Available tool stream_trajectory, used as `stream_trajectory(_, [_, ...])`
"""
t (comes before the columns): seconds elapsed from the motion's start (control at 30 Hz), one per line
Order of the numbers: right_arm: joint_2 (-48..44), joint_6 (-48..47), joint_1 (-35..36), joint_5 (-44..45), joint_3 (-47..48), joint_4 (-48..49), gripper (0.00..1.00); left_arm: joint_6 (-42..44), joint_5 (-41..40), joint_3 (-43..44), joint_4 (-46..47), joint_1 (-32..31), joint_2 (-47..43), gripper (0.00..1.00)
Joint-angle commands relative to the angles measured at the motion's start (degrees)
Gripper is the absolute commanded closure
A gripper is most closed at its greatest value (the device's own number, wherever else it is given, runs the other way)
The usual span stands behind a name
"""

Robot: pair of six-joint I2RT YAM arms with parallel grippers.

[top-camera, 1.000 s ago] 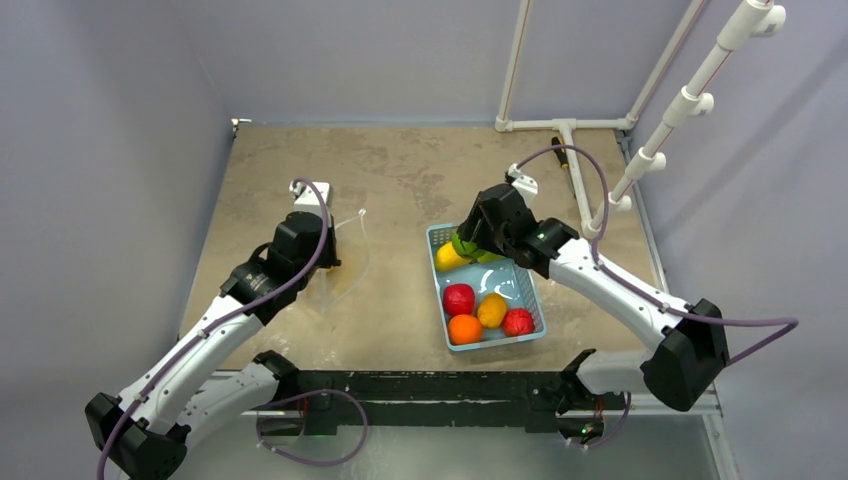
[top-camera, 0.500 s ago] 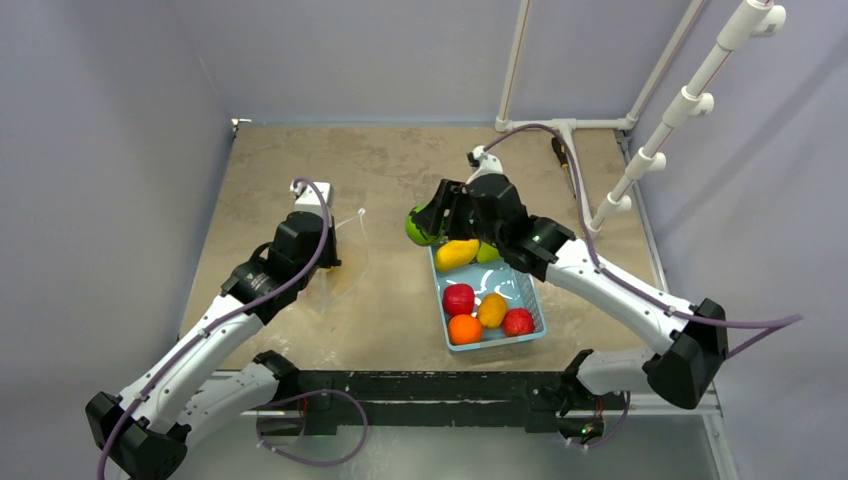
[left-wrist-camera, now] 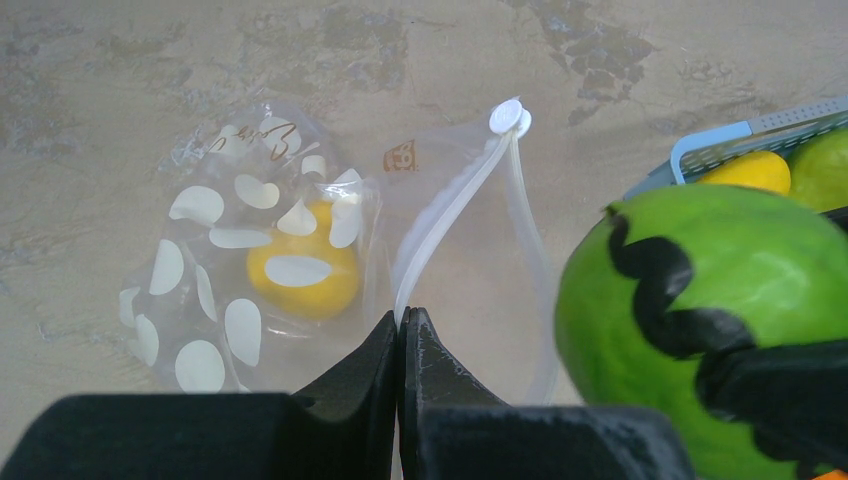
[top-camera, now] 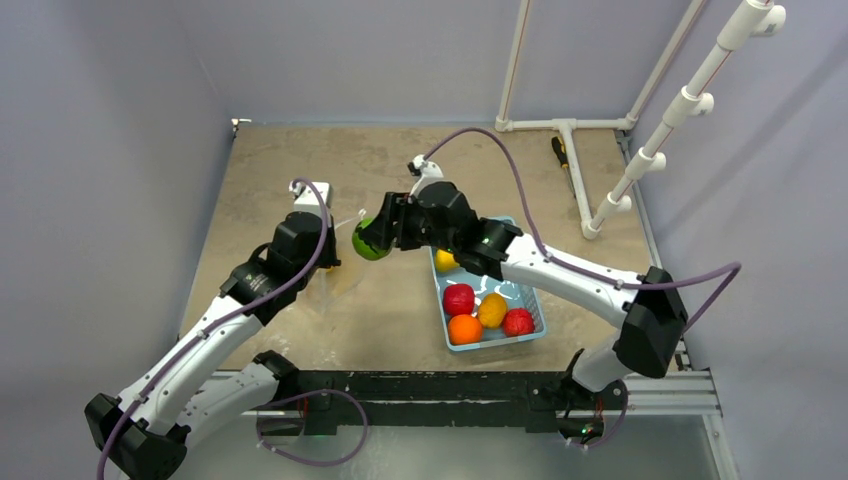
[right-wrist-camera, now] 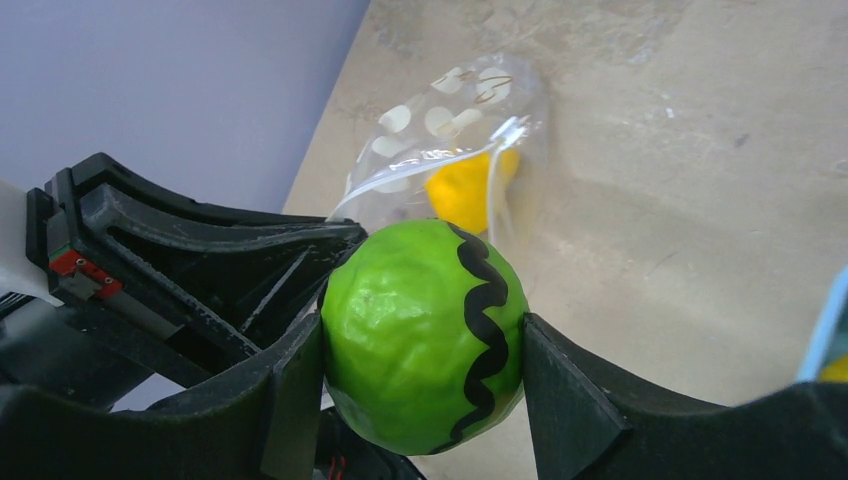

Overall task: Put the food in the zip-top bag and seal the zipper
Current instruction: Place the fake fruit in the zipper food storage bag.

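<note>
On the bench (top-camera: 300,160), left of the light-blue basket (top-camera: 497,344), the zip-top bag (left-wrist-camera: 215,265) lies with its mouth toward the basket. The left hand (left-wrist-camera: 400,330) is pinched shut on the zipper (left-wrist-camera: 450,205) edge and lifts it, I'd guess to hold the mouth open. The right hand (right-wrist-camera: 420,340) is clamped around a green fruit (right-wrist-camera: 410,330) just left of the basket, right at that mouth, so I reckon it goes in next. The bag's got one yellow fruit (left-wrist-camera: 300,280), and the rest of the food (top-camera: 459,298) (reds, orange, yellows) sits in the basket.

Left hand (left-wrist-camera: 402,330) pinched closed on the zipper (left-wrist-camera: 450,215) of the dotted zip-top bag (left-wrist-camera: 195,290) containing a yellow fruit (left-wrist-camera: 305,290); green fruit (left-wrist-camera: 700,290), black wavy line, at right.
</note>
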Motion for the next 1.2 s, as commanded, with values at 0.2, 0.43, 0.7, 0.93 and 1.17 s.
stream_trajectory(0.2, [5.97, 1.87, 3.98, -1.52, 4.06, 6.93, 0.95, 1.08, -0.1, -0.07, 2.02, -0.1, -1.45, 1.0])
stream_trajectory(0.43, [10.43, 3.04, 4.38, -1.05, 4.72, 8.32, 0.88, 1.09, -0.17, -0.07, 2.02, -0.06, -1.85, 1.0])
stream_trajectory(0.7, [14.39, 4.83, 5.03, 1.55, 6.08, 7.76, 0.48, 1.0, -0.28, -0.07, 2.02, -0.09, -1.95, 1.0])
stream_trajectory(0.93, [14.53, 4.61, 5.13, 1.83, 6.72, 7.68, 0.11, 0.99, -0.54, -0.06, 1.92, -0.1, -1.85, 1.0])
stream_trajectory(1.17, [10.56, 4.9, 5.09, 3.76, 5.39, 6.68, 0.07, 1.0, -0.63, -0.05, 1.91, -0.09, -1.68, 1.0])
